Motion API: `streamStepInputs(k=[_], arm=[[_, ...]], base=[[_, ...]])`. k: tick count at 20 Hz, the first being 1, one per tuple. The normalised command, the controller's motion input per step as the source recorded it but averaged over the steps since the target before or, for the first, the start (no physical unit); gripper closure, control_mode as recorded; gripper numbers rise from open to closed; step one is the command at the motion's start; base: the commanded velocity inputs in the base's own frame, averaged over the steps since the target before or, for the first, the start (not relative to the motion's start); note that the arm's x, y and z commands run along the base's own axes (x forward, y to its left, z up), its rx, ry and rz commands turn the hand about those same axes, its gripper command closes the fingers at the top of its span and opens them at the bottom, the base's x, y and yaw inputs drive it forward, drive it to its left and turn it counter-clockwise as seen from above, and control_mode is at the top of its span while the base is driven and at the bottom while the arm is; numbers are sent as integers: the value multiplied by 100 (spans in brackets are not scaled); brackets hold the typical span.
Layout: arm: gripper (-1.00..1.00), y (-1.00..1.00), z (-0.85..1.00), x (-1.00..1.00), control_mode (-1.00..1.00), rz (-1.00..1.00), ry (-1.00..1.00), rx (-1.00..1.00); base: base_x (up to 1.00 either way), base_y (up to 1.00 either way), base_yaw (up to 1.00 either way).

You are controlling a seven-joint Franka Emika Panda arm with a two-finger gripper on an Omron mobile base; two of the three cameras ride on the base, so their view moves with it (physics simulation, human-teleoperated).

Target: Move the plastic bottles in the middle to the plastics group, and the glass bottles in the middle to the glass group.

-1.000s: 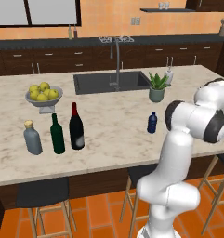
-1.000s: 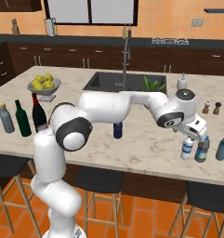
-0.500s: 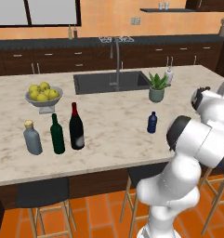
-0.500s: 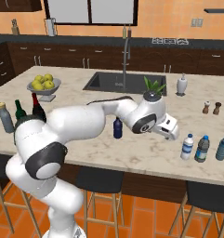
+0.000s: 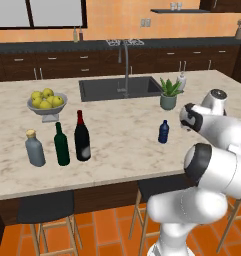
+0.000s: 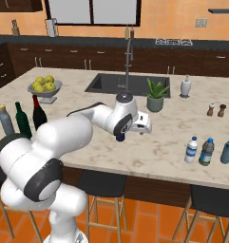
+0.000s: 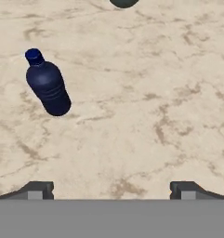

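Note:
The small clear-white water bottle (image 6: 191, 150) stands at the counter's right end, beside two blue plastic bottles (image 6: 227, 150). At the left end the near-black wine bottle (image 5: 82, 137) with the red neck stands upright next to the slim green wine bottle (image 5: 61, 145) and the squat grey bottle (image 5: 35, 148). My gripper (image 6: 147, 126) hovers over the middle of the counter, open and holding nothing. In the hand view the gripper (image 7: 111, 190) looks down on bare marble, with a small dark blue bottle (image 7: 47, 84) standing to its upper left.
A bowl of yellow fruit (image 5: 47, 102) sits behind the glass bottles. The sink (image 5: 122, 87) and faucet lie at the back, with a potted plant (image 5: 169, 95) and a white dispenser (image 6: 185, 87) to their right. Salt and pepper shakers (image 6: 216, 110) stand at the far right.
The arm has swung left, from above the water bottle at the right end to the middle of the counter. The water bottle stays standing by the blue bottles. The jaws stayed open.

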Motion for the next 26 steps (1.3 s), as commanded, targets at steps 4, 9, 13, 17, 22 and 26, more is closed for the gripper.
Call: streamStepInputs(k=[4,9,13,17,22,26], arm=[[-100,100,0,81,-100,43,6,0],[-100,69,6,18,-100,17,0,-2],[-100,4,-8,42,-100,-1,0,0],[-100,8,-19,49,-100,-5,0,0],[-100,4,-28,22,-100,-3,3,0],[-100,-2,-24,23,-100,-10,1,-2]], base=[[0,0,0],[0,0,0],[0,0,0],[0,0,0],[0,0,0],[0,0,0]])
